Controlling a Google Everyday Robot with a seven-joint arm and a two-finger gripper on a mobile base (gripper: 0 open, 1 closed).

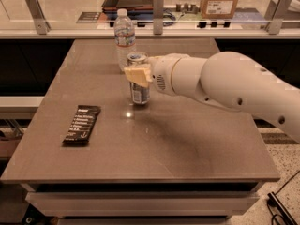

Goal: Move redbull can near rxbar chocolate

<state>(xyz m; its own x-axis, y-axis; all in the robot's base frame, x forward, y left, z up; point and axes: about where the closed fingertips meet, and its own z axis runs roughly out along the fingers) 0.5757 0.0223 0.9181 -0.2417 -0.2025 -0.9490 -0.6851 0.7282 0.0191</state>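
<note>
Pincer (138, 75) clamped on the upright redbull can (139, 93) near the water bottle (124, 34), well apart from the rxbar chocolate (82, 123).

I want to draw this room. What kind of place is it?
Probably a robot test lab: a robot gripper holds a can at a table, with a counter and a cardboard box behind.
</note>
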